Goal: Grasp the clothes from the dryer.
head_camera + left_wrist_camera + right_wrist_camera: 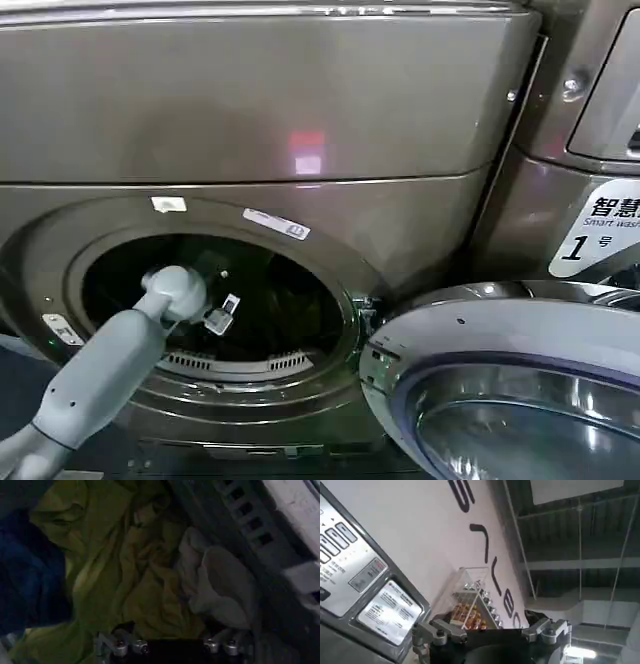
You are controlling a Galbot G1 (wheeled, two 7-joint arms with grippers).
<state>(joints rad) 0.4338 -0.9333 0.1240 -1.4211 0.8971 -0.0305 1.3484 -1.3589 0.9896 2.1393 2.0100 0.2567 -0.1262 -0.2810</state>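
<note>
Left tool (222, 312) inside dryer (300, 130); wrist reveals clothes (135, 575).

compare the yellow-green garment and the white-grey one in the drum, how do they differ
The yellow-green garment is spread wide across the drum; the white-grey garment is a smaller bunched lump. The yellow-green one borders the navy garment; the white-grey one lies by the drum's ribbed wall. Both are crumpled, lying ahead of the left claw.
</note>
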